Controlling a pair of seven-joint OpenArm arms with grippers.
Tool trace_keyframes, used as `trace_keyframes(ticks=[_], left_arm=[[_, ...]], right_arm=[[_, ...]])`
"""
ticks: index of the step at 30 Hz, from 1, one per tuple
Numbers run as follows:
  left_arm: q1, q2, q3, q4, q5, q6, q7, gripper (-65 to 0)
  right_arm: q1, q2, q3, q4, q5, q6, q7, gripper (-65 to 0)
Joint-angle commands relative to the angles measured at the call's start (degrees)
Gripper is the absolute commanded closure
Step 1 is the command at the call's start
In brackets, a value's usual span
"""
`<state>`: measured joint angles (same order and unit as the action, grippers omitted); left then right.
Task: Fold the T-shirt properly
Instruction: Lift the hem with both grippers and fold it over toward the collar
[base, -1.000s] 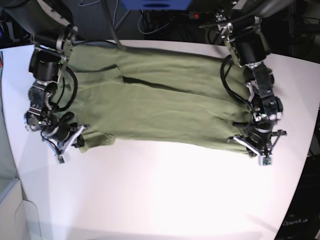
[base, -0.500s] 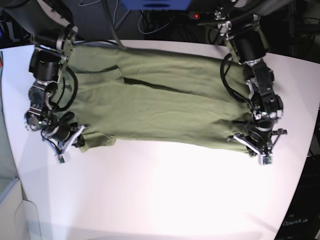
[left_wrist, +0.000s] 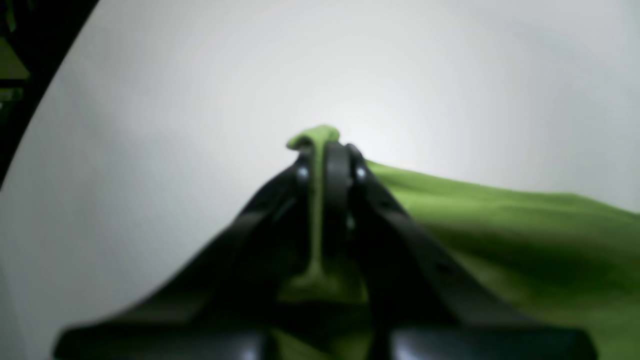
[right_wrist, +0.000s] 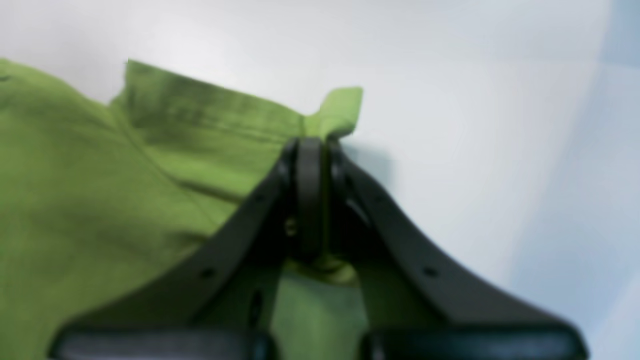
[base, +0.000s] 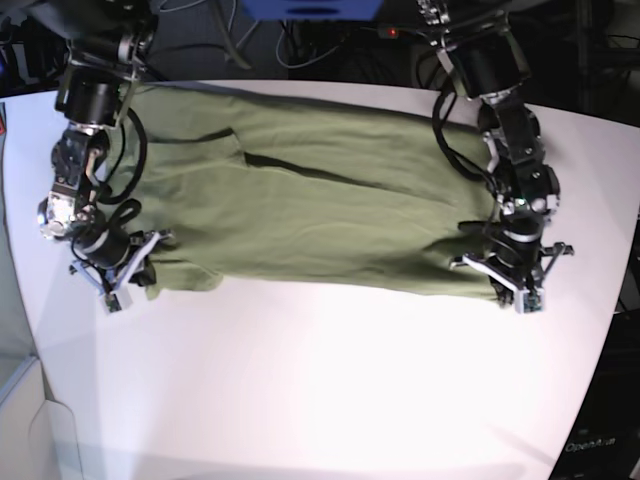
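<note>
While both the left gripper (left_wrist: 327, 150) and right gripper (right_wrist: 310, 147) pinch the soft sage-green cotton T-shirt (base: 320, 210) by thin corner tabs, uneven pulling could likely slip one free.

- A white, round-edged table (base: 320, 400) is seen as the supporting surface.
- The green T-shirt (base: 320, 210) is spread lengthwise across its far half.
</note>
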<state>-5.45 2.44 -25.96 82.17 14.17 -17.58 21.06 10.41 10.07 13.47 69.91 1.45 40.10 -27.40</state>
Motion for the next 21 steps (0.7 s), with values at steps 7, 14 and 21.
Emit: trace_keyframes(ticks=[7, 14, 21], left_arm=[[3.65, 0.6, 2.53, 6.4, -1.03, 0.13, -1.76, -1.5], [7.43, 0.51, 2.53, 8.77, -6.57, 0.13, -1.76, -1.5], [11.56, 0.51, 2.44, 12.38, -9.47, 0.13, -1.76, -1.5]], right_arm=[[-5.89, 0.44, 0.2, 11.37, 0.7, -0.1, 1.24, -0.4], [-12.22, 0.18, 0.2, 22.18, 0.7, -0.1, 1.24, -0.4], [-18.37, 0.09, 0.46, 31.15, 0.88, -0.1, 1.33, -0.3]])
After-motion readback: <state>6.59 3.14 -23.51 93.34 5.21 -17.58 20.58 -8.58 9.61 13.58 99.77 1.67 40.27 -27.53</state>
